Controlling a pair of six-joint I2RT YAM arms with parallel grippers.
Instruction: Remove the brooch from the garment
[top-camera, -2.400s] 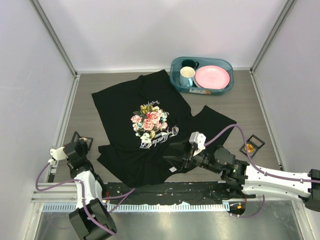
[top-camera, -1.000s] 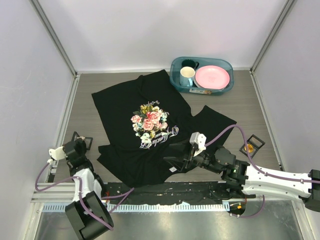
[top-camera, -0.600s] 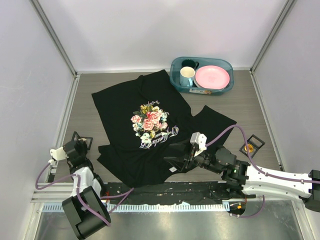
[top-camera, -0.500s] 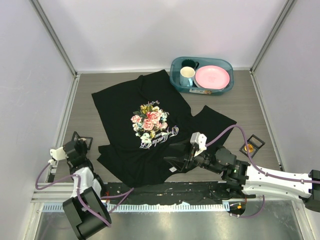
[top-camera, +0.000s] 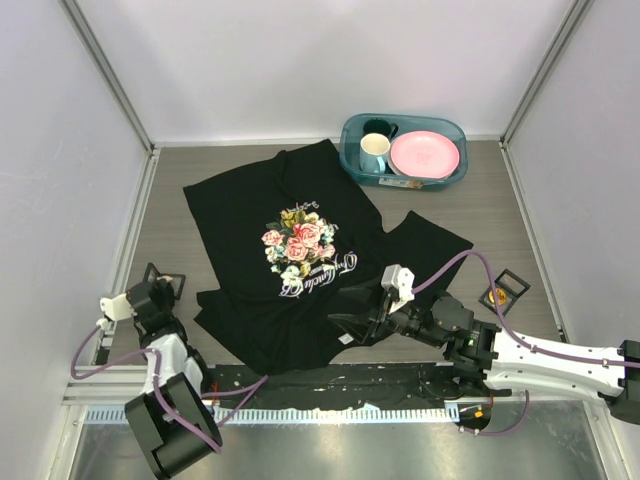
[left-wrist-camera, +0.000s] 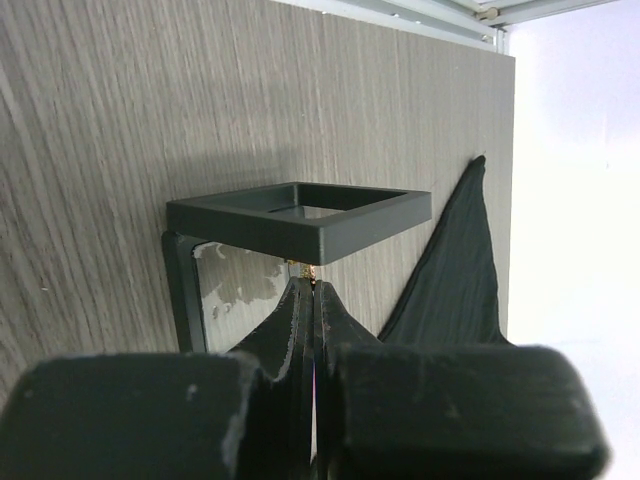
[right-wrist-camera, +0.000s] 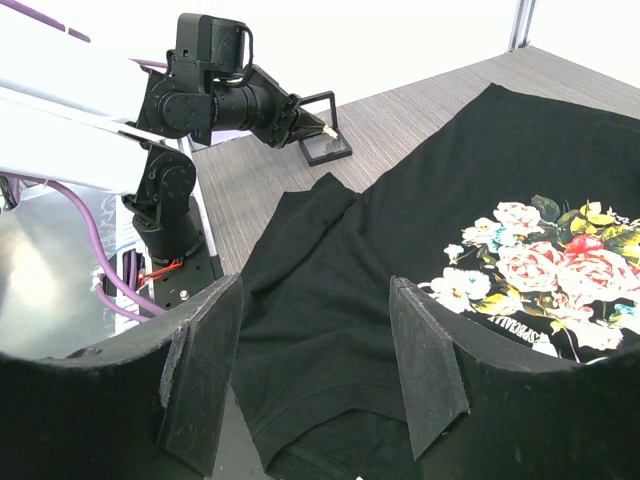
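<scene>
The table (top-camera: 470, 210) has a small black tray along its right side. The shirt (top-camera: 250, 220) fills centre-left, hem near the bottom edge. A bin (top-camera: 404, 117) sits upper right. The right tool (top-camera: 350, 320) hangs spread over the hem. The left tool (left-wrist-camera: 307, 290), pressed together, tips at a frame (left-wrist-camera: 300, 215), lower left. The brooch (top-camera: 495, 297) is in the left tool's tips, apart from the shirt.

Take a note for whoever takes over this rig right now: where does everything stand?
Left gripper: shut on a tiny gold piece, tips at the left black tray.
Right gripper: open, hovering over the garment at its near hem.
The brooch: off the garment, held in the left gripper at the left black tray.
Done: removal, it seems. Left: probably drop the gold piece into its tray.
</scene>
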